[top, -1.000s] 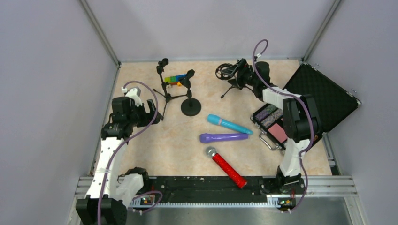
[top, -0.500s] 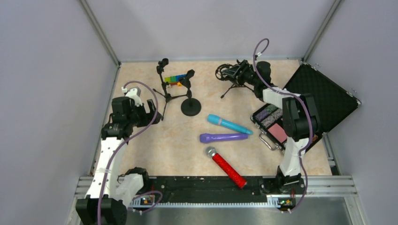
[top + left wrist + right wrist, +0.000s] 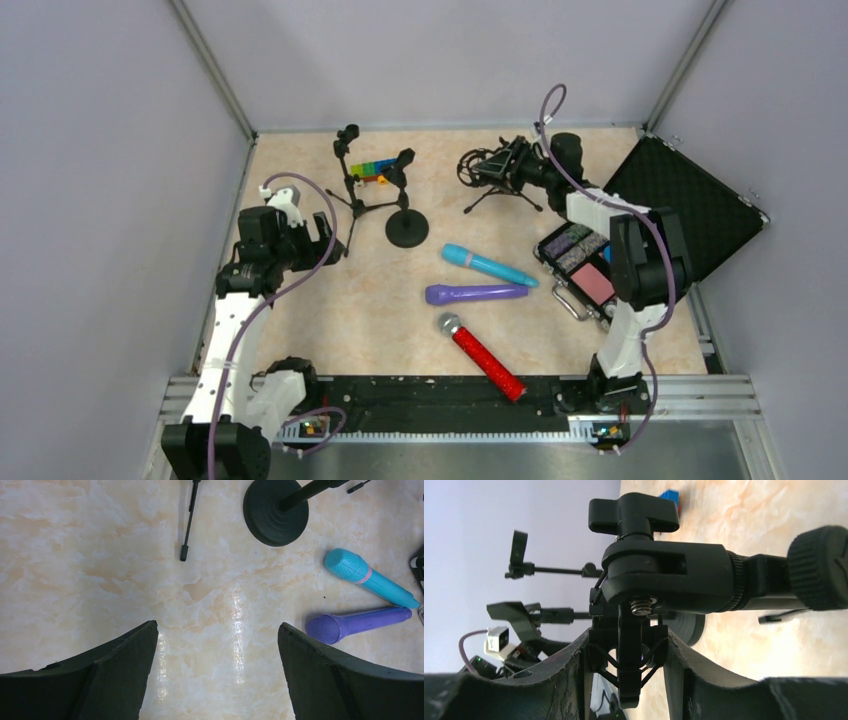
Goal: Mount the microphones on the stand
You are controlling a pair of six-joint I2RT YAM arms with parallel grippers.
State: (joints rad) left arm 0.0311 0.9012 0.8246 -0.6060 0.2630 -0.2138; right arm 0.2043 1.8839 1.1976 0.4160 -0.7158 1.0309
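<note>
At 1 o'clock on the table (image 3: 330, 310), the right gripper (image 3: 627, 636) is clamped on the head of the tripod stand (image 3: 474, 162). At 9 o'clock, the left gripper (image 3: 217, 626) hangs with its jaws apart. The blue microphone (image 3: 488, 265), purple microphone (image 3: 475, 293) and red microphone (image 3: 482, 357) lie near centre, toward 5 o'clock.

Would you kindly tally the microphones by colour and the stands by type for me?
Red microphone: 1
Purple microphone: 1
Light-blue microphone: 1
Tripod stands: 2, the left tripod stand and the right tripod stand
Round-base stand: 1
Total: 6
</note>
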